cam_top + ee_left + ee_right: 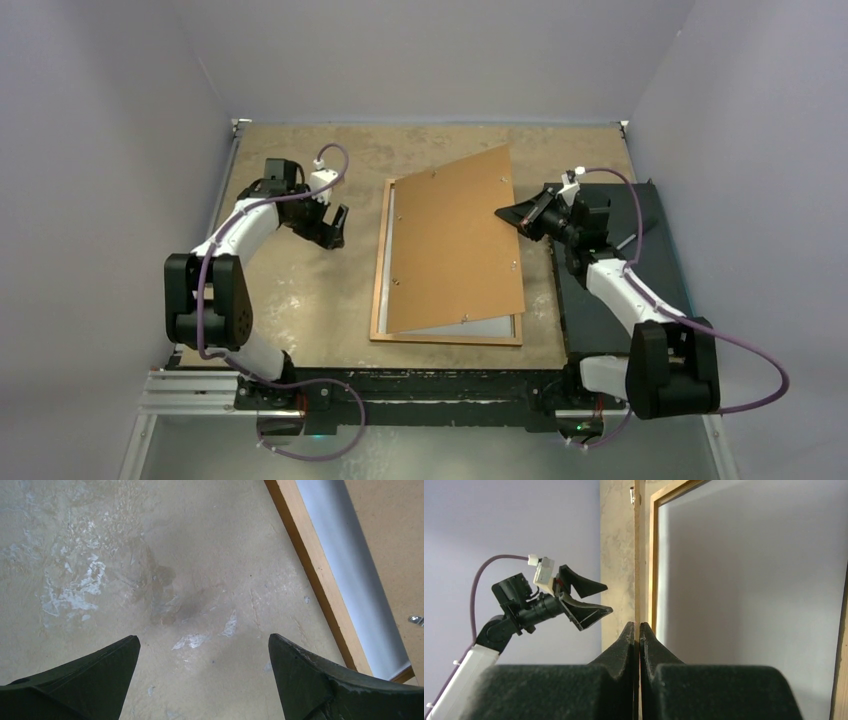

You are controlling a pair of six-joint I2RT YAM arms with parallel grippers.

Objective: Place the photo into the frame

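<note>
Frame [445,340] (orange-brown, thin-railed) lies under brown backing board [455,245], pinched by right fingers [624,650]; left fingers [100,675] spread.

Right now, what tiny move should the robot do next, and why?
Probably the right arm, its jaws shut on the brown board, should swing it straight: it lies crooked over the frame. The left arm hangs aside, jaws open.
</note>
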